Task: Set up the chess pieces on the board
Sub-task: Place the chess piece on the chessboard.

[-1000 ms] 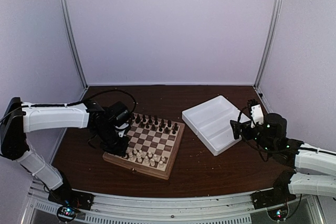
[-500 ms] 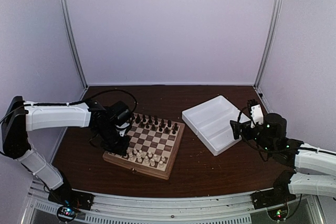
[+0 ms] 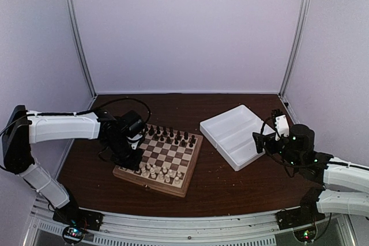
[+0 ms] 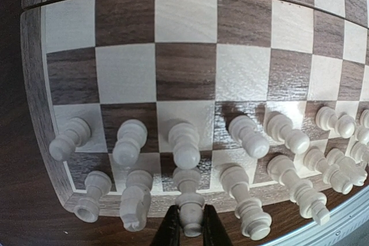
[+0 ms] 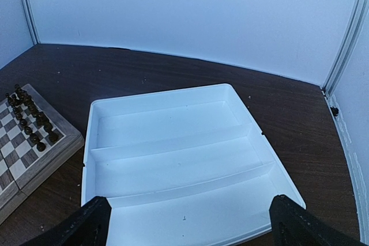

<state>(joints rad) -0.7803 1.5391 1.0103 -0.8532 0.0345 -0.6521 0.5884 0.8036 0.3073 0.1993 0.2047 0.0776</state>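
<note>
- The left gripper (image 4: 189, 230) is pinching its two dark fingers (image 4: 168, 233) together on the head of one cream piece (image 4: 189, 203). That piece is standing in the row nearest the board's edge, third from the corner.
- On one side of that piece a knight-like figure is standing, and on the other a taller piece with a ringed collar.
- The other cream chess pieces (image 4: 248, 136) are sitting upright in two rows along the same edge, one to a square. The squares beyond them are lying bare.
- The board (image 3: 193, 162) is resting at a slant on the dark table (image 3: 219, 191), left of centre. The left arm is reaching in from the side and bending down over its near left corner.
- The dark pieces (image 3: 170, 135) are lining the far edge of the board in two rows.
- The right gripper (image 5: 190, 226) is hanging with its fingers spread wide apart and nothing between them. It is hovering at the near edge of the white tray (image 5: 173, 159).
- The tray is lying well to the right of the board, apart from it. Its three long compartments are showing only white plastic.
- From the right wrist, a corner of the board and some dark pieces are showing at the left edge of the view.
</note>
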